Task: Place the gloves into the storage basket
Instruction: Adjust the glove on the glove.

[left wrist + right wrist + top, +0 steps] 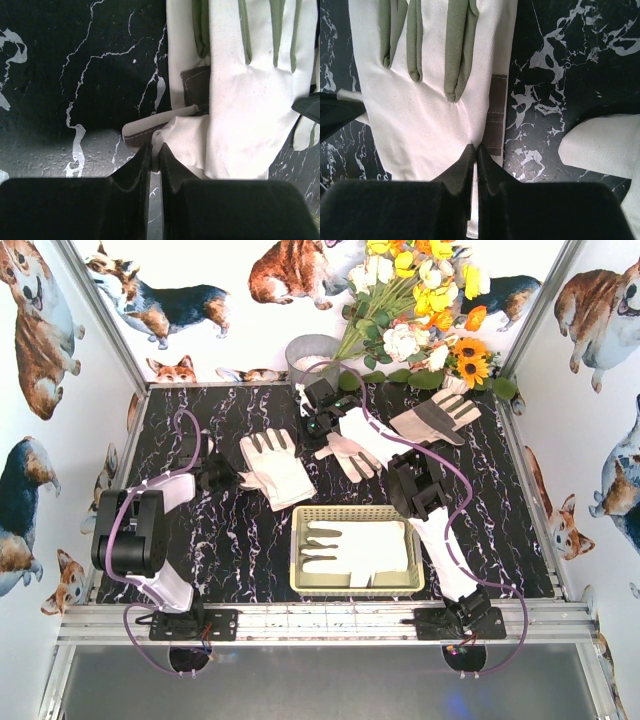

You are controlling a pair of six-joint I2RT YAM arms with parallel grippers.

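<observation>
Near the front of the table stands the cream lattice storage basket (357, 587), and one white glove (355, 548) lies flat in it. My left gripper (236, 478) (155, 149) is shut on a bunched fold at the thumb of a white glove (277, 468) (250, 100), which is spread on the black marbled table left of centre. My right gripper (328, 437) (474, 150) is shut on the right side edge of the same glove (352, 456) (430, 100), olive fingers pointing away. Another loose glove (437, 416) lies at the back right.
A grey metal bucket (312, 355) stands at the back centre beside a bouquet of yellow, white and orange flowers (420, 300). Corgi-print walls and aluminium rails enclose the table. Part of a further white glove (600, 142) shows at the right of the right wrist view.
</observation>
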